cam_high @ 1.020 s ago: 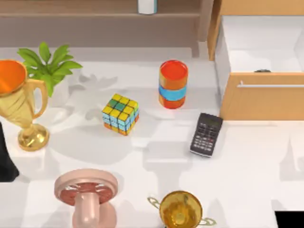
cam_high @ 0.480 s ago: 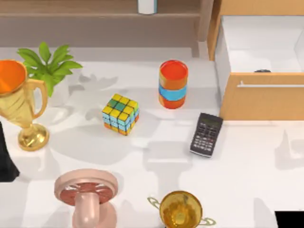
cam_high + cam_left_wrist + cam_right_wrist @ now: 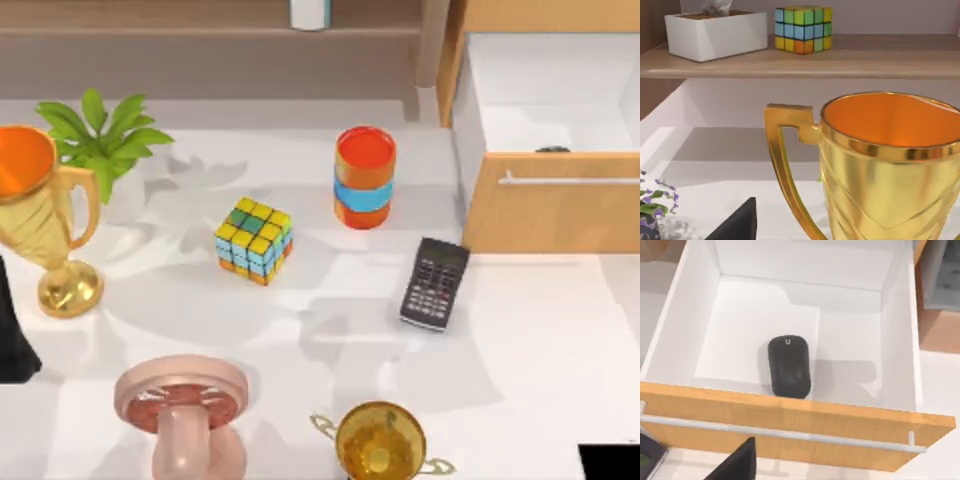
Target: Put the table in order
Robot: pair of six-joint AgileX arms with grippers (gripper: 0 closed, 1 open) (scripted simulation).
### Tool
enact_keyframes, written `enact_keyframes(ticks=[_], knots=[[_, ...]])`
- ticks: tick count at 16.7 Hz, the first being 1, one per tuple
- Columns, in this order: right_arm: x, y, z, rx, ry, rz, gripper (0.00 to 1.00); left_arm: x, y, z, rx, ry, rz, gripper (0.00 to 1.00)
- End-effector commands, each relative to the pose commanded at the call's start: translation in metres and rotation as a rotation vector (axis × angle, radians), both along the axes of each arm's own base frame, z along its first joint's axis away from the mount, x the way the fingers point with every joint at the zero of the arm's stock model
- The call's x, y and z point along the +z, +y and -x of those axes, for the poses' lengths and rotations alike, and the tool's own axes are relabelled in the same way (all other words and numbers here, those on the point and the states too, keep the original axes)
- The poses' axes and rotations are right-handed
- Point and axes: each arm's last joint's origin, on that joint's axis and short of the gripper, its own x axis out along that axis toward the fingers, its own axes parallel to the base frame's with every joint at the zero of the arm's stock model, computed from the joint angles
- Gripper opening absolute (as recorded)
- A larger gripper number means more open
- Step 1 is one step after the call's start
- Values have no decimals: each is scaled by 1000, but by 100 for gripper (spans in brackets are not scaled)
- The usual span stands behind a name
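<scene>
Desk: wide smooth white desk (image 3: 540,340), spans the whole top view, cluttered.
Ctr, 9 o'clock: multicolour puzzle cube (image 3: 254,240), standing on the desk.
12 o'clock: orange cylinder w/ blue band (image 3: 365,177), upright.
4 o'clock: black flat calculator (image 3: 435,283), lying near the drawer front, apart from it.
2 o'clock: open light-wood drawer, white inside (image 3: 550,210); black computer mouse (image 3: 789,366) lies in it.
9 o'clock edge: gold trophy cup w/ orange inside (image 3: 40,220), upright; green leafy plant (image 3: 100,135) just behind, at 10.
7 o'clock: pink wheel-shaped piece on a stem (image 3: 180,400).
6 o'clock: 2nd gold two-handled cup (image 3: 380,440).
Shelf: brown wooden shelf (image 3: 865,57) carries a white tissue box (image 3: 715,32) and a 2nd colour cube (image 3: 803,28).
My left arm (image 3: 12,330): 8 o'clock edge, beside the trophy; left jaws: can't tell if apart or together.
My right arm (image 3: 610,462): 5 o'clock corner; right jaws in front of the drawer, state can't tell.
</scene>
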Motion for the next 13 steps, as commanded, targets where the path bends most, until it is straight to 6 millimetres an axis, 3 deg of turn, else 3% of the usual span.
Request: enact_keyframes(ticks=[3, 7, 10, 13], knots=[[0, 13, -76, 33, 205, 26, 100, 0, 0, 0, 0, 0, 0, 100], [-40, 33, -166, 75, 457, 61, 100, 0, 0, 0, 0, 0, 0, 100], [-85, 44, -211, 98, 616, 82, 100, 0, 0, 0, 0, 0, 0, 100], [-123, 50, -235, 108, 730, 95, 100, 0, 0, 0, 0, 0, 0, 100]])
